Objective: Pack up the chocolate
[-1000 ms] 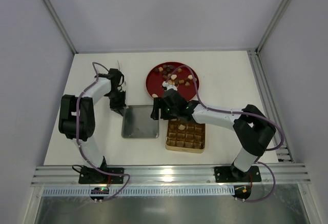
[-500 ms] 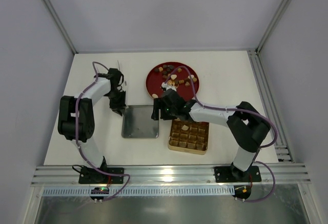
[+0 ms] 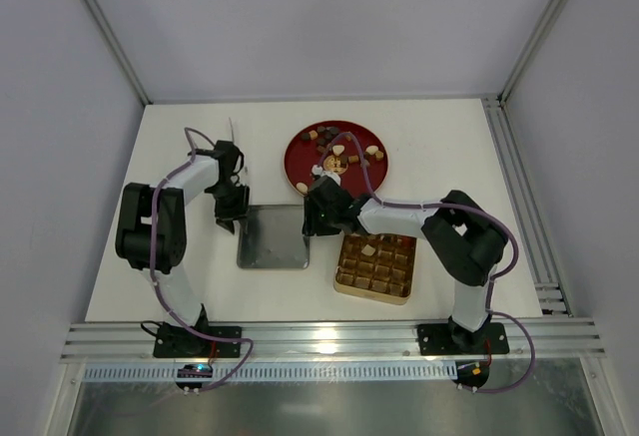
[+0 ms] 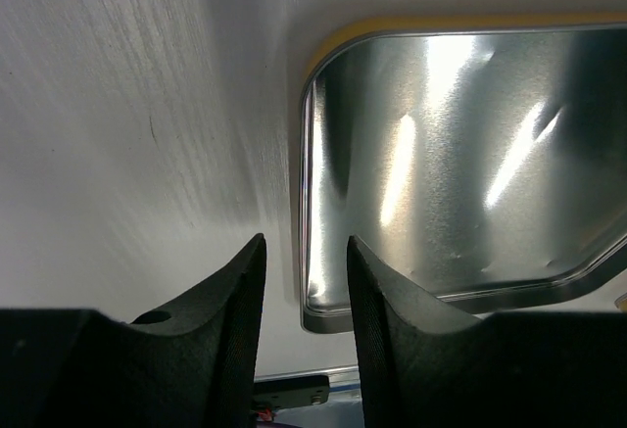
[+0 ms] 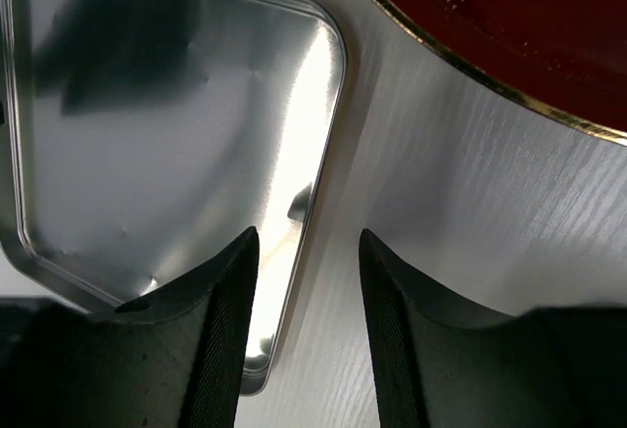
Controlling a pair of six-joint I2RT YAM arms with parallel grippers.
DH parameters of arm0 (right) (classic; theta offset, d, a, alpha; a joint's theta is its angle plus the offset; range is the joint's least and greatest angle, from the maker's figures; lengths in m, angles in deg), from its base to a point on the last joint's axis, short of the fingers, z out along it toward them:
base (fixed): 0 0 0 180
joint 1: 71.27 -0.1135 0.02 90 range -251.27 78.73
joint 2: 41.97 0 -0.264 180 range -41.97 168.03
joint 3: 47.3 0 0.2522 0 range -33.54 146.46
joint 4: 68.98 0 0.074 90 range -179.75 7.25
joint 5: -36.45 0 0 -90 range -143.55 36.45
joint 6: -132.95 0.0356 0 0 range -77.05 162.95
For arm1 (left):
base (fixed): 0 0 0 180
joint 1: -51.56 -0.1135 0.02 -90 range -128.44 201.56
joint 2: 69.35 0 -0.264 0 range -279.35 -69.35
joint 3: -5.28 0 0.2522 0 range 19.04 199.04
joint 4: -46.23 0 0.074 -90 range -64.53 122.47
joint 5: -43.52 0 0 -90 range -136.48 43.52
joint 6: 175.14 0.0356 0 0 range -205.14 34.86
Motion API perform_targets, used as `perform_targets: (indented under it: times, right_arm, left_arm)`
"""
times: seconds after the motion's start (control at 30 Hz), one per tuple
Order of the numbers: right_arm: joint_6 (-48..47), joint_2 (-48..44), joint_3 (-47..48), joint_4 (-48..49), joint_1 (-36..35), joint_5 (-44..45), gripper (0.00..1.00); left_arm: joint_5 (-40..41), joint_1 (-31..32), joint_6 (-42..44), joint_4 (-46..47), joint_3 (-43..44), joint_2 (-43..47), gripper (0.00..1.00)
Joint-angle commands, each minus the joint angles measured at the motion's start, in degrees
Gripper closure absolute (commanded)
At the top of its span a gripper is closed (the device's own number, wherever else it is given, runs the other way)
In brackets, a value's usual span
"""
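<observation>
The chocolate [image 3: 339,153] lies as several brown and cream pieces on the round red plate [image 3: 304,149]. One cream piece [image 3: 369,250] sits in a cell of the gold tin [image 3: 376,266]. A silver lid [image 3: 273,238] lies flat left of the tin. My left gripper [image 3: 232,218] [image 4: 304,252] stands open astride the lid's left rim [image 4: 306,203]. My right gripper [image 3: 310,218] [image 5: 306,242] is open over the lid's right rim [image 5: 312,183], with nothing pinched. No chocolate shows in either wrist view.
The plate's gold-edged rim [image 5: 460,61] runs close beyond my right fingers. White table [image 4: 147,105] surrounds the lid. Metal rails [image 3: 319,341] line the near edge, and grey walls enclose the table on three sides.
The left jaws have parted from shut. The right jaws have narrowed. The gold tin has slid a little to the right and turned slightly, and the right arm's elbow has swung left.
</observation>
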Motion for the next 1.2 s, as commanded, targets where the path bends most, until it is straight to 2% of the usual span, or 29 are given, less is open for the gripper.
perform_targets:
  times: [0.0,0.13,0.27,0.4,0.53,0.9,1.17]
  right_arm:
    - [-0.66,1.6,2.58,-1.34,0.13,3.18,0.53]
    - [-0.93,2.66,3.73,-2.4,0.13,4.33,0.6]
    - [-1.37,4.15,4.69,-3.63,0.04,4.86,0.68]
    - [-1.63,5.73,5.75,-4.16,0.13,5.12,0.79]
    - [-2.07,6.44,6.36,-4.34,0.12,5.03,0.96]
    - [-3.83,0.91,6.72,-6.53,1.62,2.93,0.96]
    - [-3.57,-2.61,6.01,-6.18,3.38,0.38,0.96]
  left_arm:
    - [0.0,0.96,-0.76,1.97,-0.61,-0.43,0.61]
    - [0.17,0.96,-0.76,2.42,-0.79,-0.69,0.6]
    - [-0.7,0.96,-1.03,2.68,-0.7,0.62,0.54]
    - [-1.23,1.05,-1.2,2.94,-0.52,2.03,0.48]
    - [-1.76,1.05,-1.64,3.12,-0.44,4.05,0.42]
    - [-7.99,1.49,-4.19,4.78,-2.45,9.41,0.4]
    - [-8.09,2.19,-6.39,7.42,-6.58,10.38,0.37]
